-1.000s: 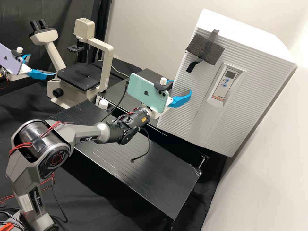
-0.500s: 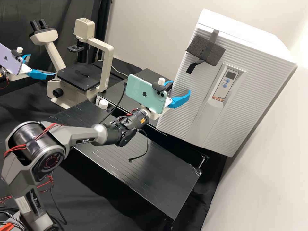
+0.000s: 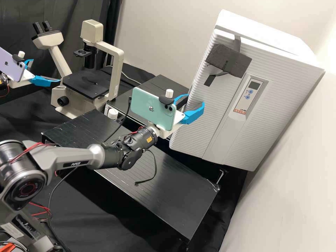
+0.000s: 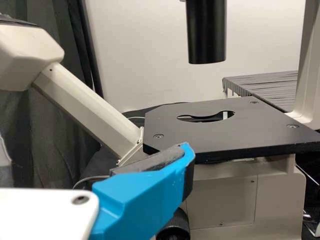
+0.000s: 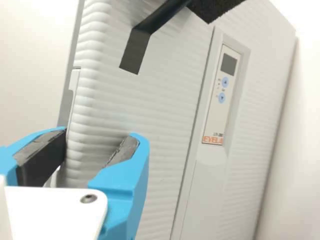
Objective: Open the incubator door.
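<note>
The white ribbed incubator door (image 3: 213, 108) stands slightly ajar from its body (image 3: 269, 36). At the door's left edge is my right gripper (image 3: 195, 100), its fingers closed on it. In the right wrist view, my right gripper (image 5: 102, 135) straddles the edge of the door (image 5: 165, 115): one finger's pad is against the edge, the other finger lies over the front face. My left gripper (image 3: 45, 71) is open and empty at the far left, by the microscope. One finger of my left gripper (image 4: 150, 200) appears beside the microscope stage in the left wrist view.
A beige microscope (image 3: 115, 73) with a black stage (image 4: 230, 130) stands at the back left. Black foam (image 3: 229, 60) and a strap are fixed high on the door. A low black platform (image 3: 175, 185) lies below the right arm, with a cable dangling over it.
The right arm has drawn back toward the lower left in the high view. The door's free edge has come outward with the gripper, widening the gap along the top. The left gripper has kept still.
</note>
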